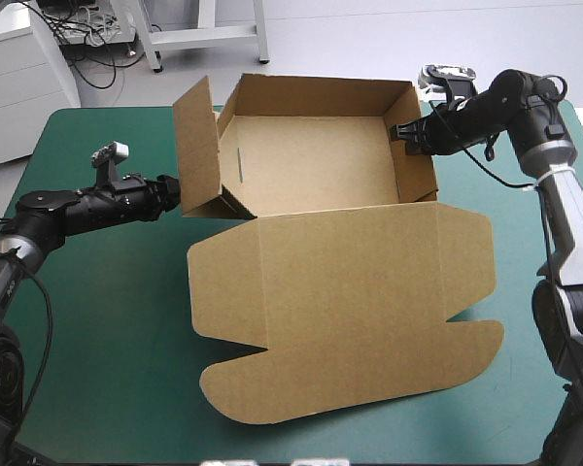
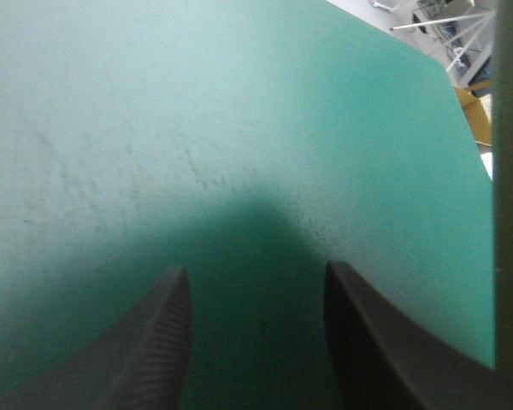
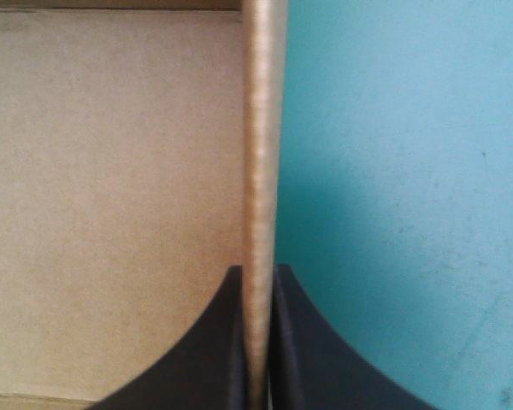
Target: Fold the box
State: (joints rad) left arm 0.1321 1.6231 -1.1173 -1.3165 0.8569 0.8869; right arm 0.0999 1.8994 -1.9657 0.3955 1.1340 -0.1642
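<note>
Clearly a light, stiff sheet: hold it by the walls

The box [image 1: 311, 160] sits toward the table's far edge on the teal-green cover [image 1: 97, 320]. Its tray is already formed and the lid [image 1: 350, 301] lies flat toward the near edge. The right gripper [image 3: 258, 272] is pinched tight on the tray's right wall [image 3: 263, 128], with one black finger inside the tray and one outside. The left gripper [image 2: 256, 278] stands open with nothing in it, well above bare cover. It is just beside the left flap [image 1: 196, 146], which stands up and splays outward, untucked.

I judge the board light and stiff: it should hold its shape between creases and bend readily only along them. It looks smooth, so a shallow grip may slip, and hard pressure away from a crease could kink it. A thin upright edge seems the best hold, as the right gripper has. The left flap's upper edge looks the natural place for the open gripper.
</note>
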